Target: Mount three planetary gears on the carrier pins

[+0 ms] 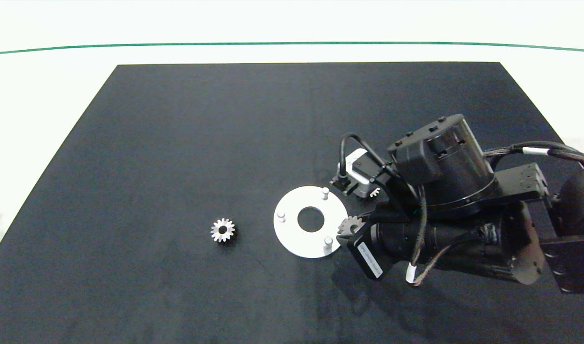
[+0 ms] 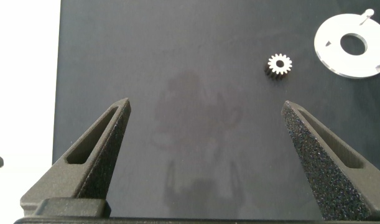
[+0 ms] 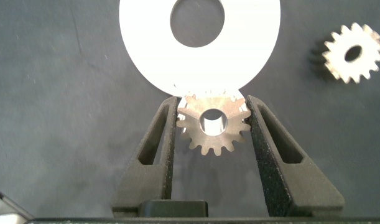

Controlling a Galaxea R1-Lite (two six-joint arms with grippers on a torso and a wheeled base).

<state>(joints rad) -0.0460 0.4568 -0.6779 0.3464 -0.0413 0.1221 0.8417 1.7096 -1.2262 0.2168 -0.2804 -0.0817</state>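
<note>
— Nearest the lens?
— The right pincer [image 3: 213, 124], closed flat on a gear [image 3: 213, 122] at the white disc [image 3: 140, 56] rim, bore over a pin.
— The left pincer [image 2: 205, 155]?
— Wide open, empty, well apart from the disc; a loose gear [image 1: 223, 230] lies between them.

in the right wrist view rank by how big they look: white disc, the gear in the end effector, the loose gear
1. White disc, largest.
2. Gear held in the right end effector.
3. Loose gear, smaller-looking, though it lies farther from the camera.
</note>
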